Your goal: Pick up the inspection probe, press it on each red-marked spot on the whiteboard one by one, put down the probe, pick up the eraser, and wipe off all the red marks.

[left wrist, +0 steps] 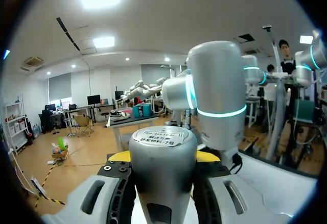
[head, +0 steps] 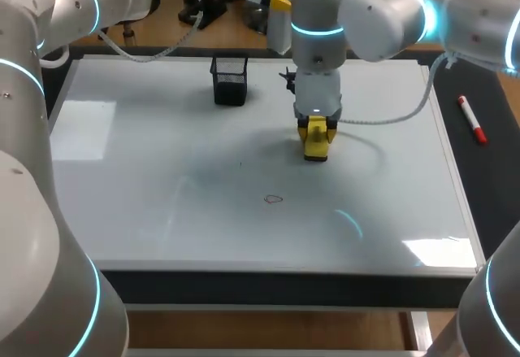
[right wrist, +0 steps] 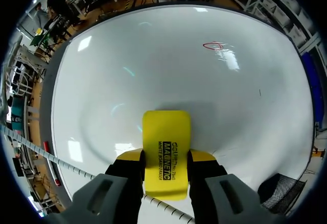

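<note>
Eraser (head: pixel 316 147) is pinched from both sides by the right gripper (right wrist: pixel 166 155), over the whiteboard (head: pixel 146 211) middle, toward its far edge. One red mark (head: pixel 274 199) shows nearer the front edge, so probing looks done and wiping is not yet finished. Left gripper (left wrist: pixel 163 157) is off the board; I cannot tell its grip.

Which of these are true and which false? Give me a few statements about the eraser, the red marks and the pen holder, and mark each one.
1. The right gripper is shut on the yellow eraser. True.
2. The eraser lies in the black mesh holder. False: the gripper holds it over the whiteboard, apart from the holder.
3. One red mark shows on the whiteboard. True.
4. The red-capped marker lies on the whiteboard. False: it lies on the dark surface beside the board's right edge.
</note>
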